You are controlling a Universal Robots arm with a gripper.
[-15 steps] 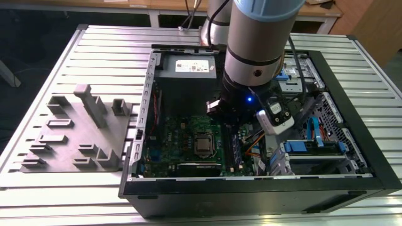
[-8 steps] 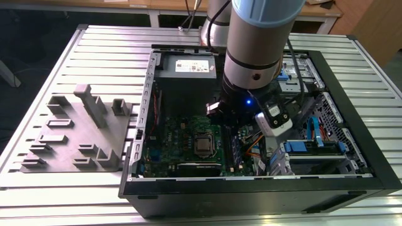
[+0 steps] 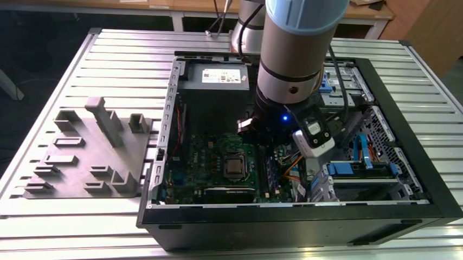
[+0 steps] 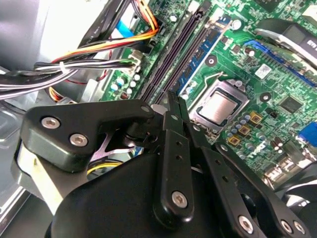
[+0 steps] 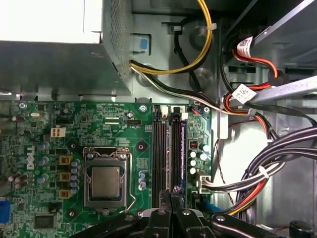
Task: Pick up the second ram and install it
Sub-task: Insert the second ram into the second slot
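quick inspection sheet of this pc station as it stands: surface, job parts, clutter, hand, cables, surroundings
surface: slatted metal table carrying an open computer case.
job's things: motherboard with four long dark memory slots beside the processor socket; the second ram cannot be told apart from the slots.
clutter: grey parts holder on the table, at the exterior view's left of the case.
hand: the arm reaches down into the case; hand shut, tips over one end of the memory slots.
cables: bundled black, red, yellow and orange wires beside the board's slot edge.
surroundings: wooden furniture behind the table.
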